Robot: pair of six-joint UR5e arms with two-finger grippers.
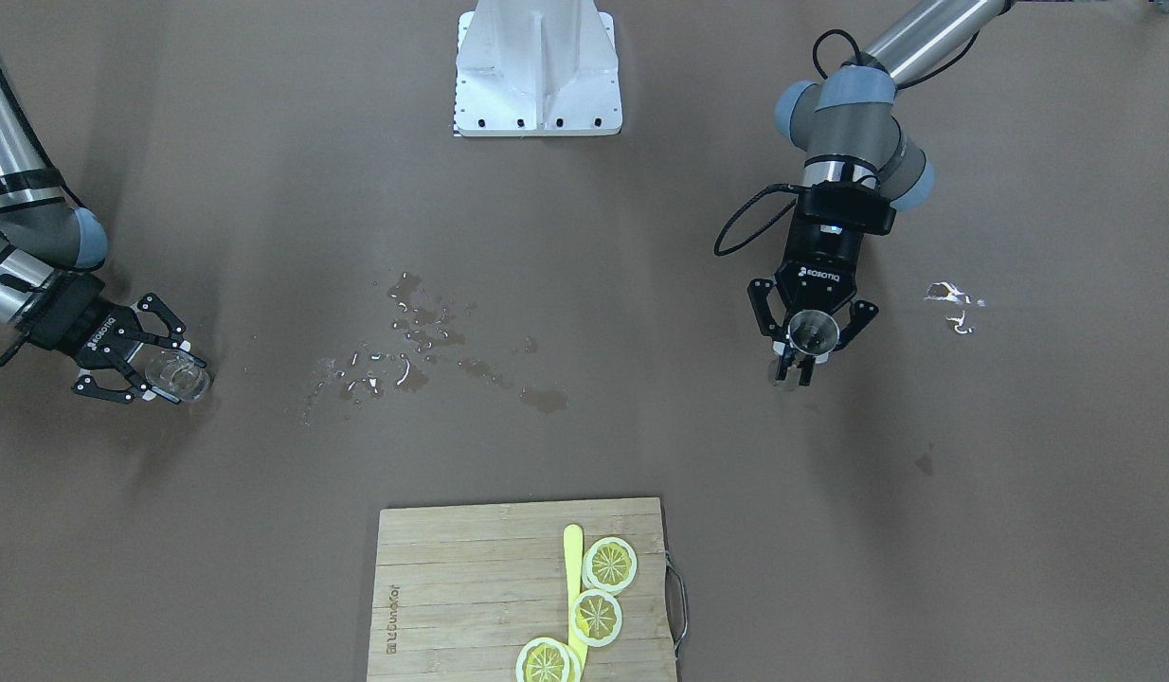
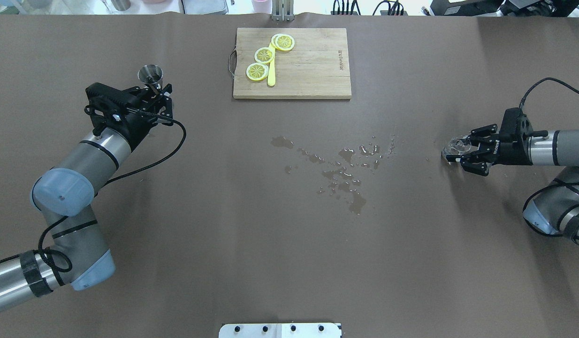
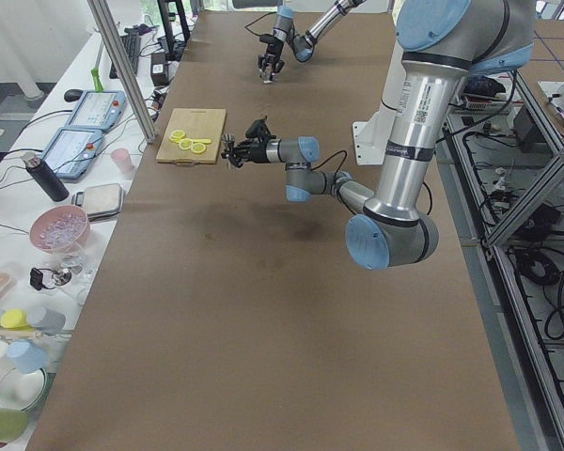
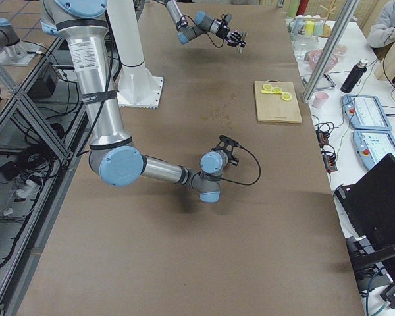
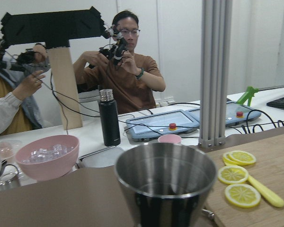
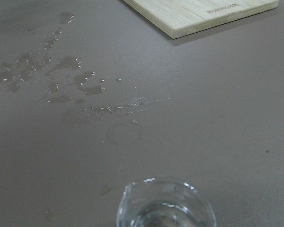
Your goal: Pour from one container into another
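Off on the table's left side, my left gripper (image 1: 799, 360) is clamped on the jigger (image 5: 165, 184), held upright. Far across the spilled puddles (image 2: 346, 171), my right gripper (image 2: 454, 150) closes on the glass (image 6: 165, 206), low over the table (image 2: 289, 244).

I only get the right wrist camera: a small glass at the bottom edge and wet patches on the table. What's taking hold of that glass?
Observer: The right gripper, closing on the glass from its sides.
Visitor: And where would it pour?
Observer: Into a steel jigger, held upright by the left gripper, far from the glass.
Visitor: That wooden board corner I see, is anything on it?
Observer: Three lemon slices and a yellow tool.
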